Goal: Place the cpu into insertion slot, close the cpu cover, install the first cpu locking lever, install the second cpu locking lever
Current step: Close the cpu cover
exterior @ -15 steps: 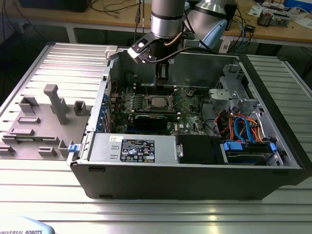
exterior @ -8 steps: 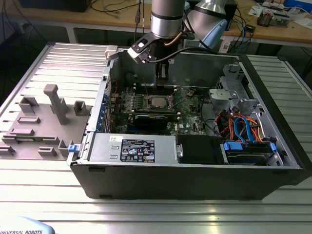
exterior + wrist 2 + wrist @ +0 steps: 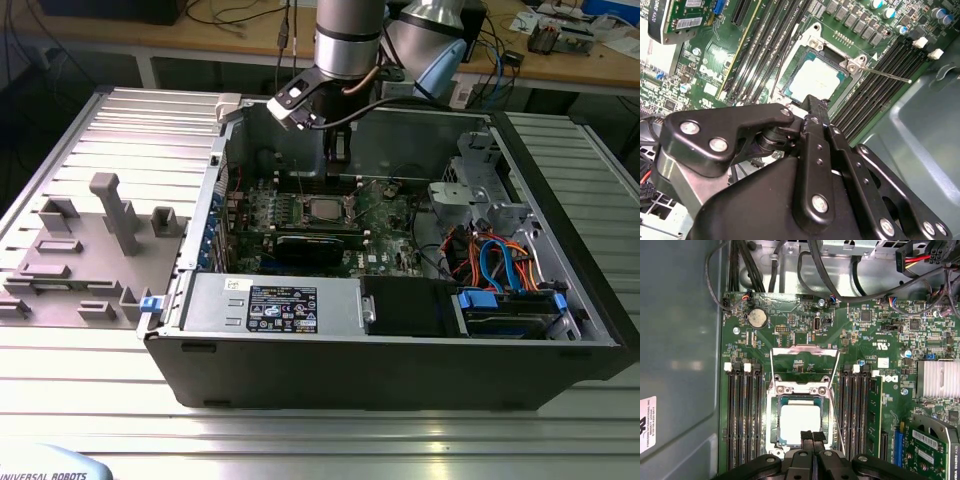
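Note:
The cpu [image 3: 800, 422] lies flat in the insertion slot [image 3: 776, 412], its silver-grey top facing up; it shows in both wrist views [image 3: 816, 80]. The cpu cover [image 3: 804, 360] stands swung open behind the slot, a thin silver frame with a cut-out centre. One thin locking lever [image 3: 885, 74] sticks out sideways from the slot, and another [image 3: 782, 55] runs along its other side. My gripper [image 3: 812, 436] hangs just above the cpu's near edge, fingers pressed together with nothing between them. In the exterior view my gripper [image 3: 338, 150] reaches down into the case above the slot [image 3: 318, 210].
Long black memory slots [image 3: 742, 420] flank the socket on both sides. A graphics card [image 3: 932, 450] and heatsink [image 3: 940, 380] sit beside it. Cable bundles [image 3: 840, 275] hang along the board's edge. The case wall [image 3: 677, 355] is close. Grey fixtures [image 3: 110, 215] stand outside the case.

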Controlling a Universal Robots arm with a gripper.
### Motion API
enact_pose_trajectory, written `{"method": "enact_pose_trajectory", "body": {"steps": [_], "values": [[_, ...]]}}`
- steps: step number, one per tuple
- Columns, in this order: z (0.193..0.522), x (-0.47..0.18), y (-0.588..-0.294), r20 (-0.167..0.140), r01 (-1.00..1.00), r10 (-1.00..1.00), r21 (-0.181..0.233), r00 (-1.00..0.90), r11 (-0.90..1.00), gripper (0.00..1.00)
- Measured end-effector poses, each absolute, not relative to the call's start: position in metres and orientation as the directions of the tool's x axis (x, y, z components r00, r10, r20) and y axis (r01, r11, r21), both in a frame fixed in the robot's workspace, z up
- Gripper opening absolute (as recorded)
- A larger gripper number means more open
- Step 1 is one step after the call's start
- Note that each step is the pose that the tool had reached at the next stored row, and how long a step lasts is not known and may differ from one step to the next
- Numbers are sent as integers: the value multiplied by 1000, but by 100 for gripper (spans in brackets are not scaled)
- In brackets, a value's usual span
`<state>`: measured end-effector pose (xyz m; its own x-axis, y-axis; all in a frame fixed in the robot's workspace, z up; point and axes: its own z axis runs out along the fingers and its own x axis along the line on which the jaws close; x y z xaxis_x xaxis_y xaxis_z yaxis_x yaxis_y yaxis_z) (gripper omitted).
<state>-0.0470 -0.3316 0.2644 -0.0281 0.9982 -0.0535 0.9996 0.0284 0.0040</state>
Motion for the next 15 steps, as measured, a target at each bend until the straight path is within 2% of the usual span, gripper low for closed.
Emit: {"method": "enact_pose_trajectory", "body": {"steps": [15], "values": [[270,-47,-332,-54,1000,998,4,-28,28,11]]}}
